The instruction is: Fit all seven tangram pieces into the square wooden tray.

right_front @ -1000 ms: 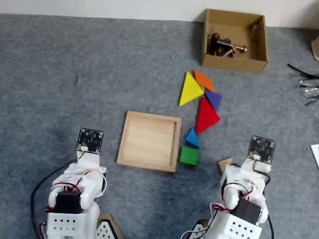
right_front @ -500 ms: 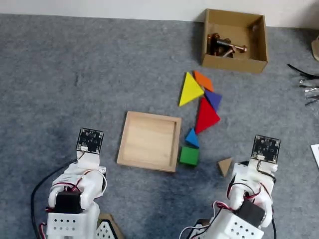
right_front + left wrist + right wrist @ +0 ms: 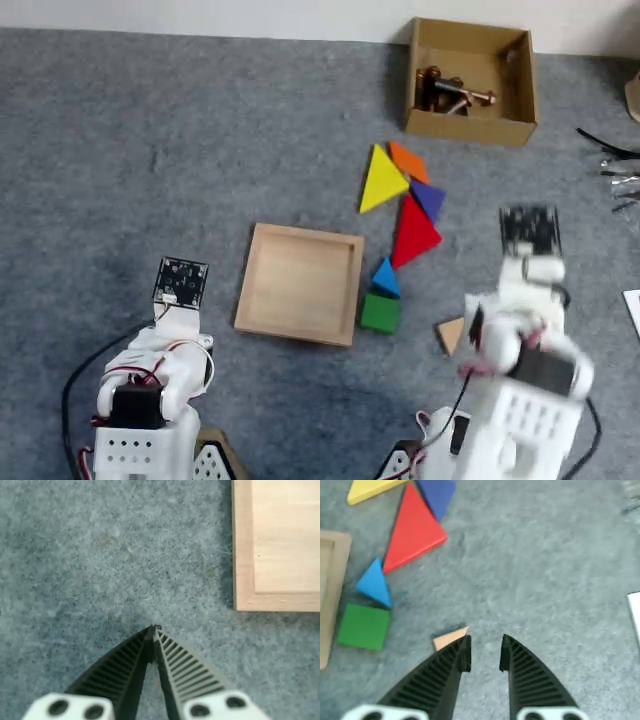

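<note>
High view: the tray (image 3: 300, 283) lies flat near the middle of the grey surface (image 3: 120, 150). All seven pieces lie on the surface outside it, on the right arm's side. The green square (image 3: 379, 313) sits just beside the tray's rim at its near corner, with the light blue triangle (image 3: 386, 277) just beyond it. The red triangle (image 3: 412, 233), dark blue piece (image 3: 428, 198), yellow triangle (image 3: 381, 180) and orange piece (image 3: 408, 160) cluster farther on, toward a cardboard box (image 3: 470, 130) at the far edge. The tan triangle (image 3: 450, 333) lies apart from the others, closer to the near edge, beside the right arm (image 3: 520, 340).

In the right wrist view, the right gripper (image 3: 485, 652) hangs over the surface with its fingers a little apart and nothing between them. The tan triangle lies just beside one fingertip; whether they touch I cannot tell.

In the left wrist view, the left gripper (image 3: 152, 630) has its fingers pressed together, over the surface near a corner of the tray.
</note>
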You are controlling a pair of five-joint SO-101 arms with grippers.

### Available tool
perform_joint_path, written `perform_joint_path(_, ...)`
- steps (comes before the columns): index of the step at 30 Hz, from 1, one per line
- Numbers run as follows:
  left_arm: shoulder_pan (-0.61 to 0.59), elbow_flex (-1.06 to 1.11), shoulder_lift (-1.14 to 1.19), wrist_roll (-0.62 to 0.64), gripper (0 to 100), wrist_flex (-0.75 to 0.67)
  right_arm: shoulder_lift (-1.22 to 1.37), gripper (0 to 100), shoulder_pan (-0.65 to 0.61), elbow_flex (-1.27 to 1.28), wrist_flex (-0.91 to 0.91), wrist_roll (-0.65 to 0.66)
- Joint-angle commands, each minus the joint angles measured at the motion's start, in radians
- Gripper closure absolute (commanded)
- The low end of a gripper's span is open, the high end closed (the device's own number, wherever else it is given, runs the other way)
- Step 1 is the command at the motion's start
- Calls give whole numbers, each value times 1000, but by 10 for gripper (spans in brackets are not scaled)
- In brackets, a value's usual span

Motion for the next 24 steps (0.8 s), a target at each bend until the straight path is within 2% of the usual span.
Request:
perform_joint_path(1,-10,19,-5,-9,995,3,213,893,-45,-174,5,11)
perform_joint_path(6,-10,19,-5,-9,995,3,354,890,-85,-305,7,11)
perform_joint_path(11,-10,19,-5,-9,995,3,556,889,-217,-490,166,9)
perform_joint_path(15,-10,19,-5,-9,995,3,727,883,-272,-668,186,-91)
perform_joint_path(21,-10,19,-5,-9,995,3,960,703,-351,-888,254,-114)
perform_joint_path(24,-10,19,-5,-9,995,3,1055,676,-364,-978,257,-124)
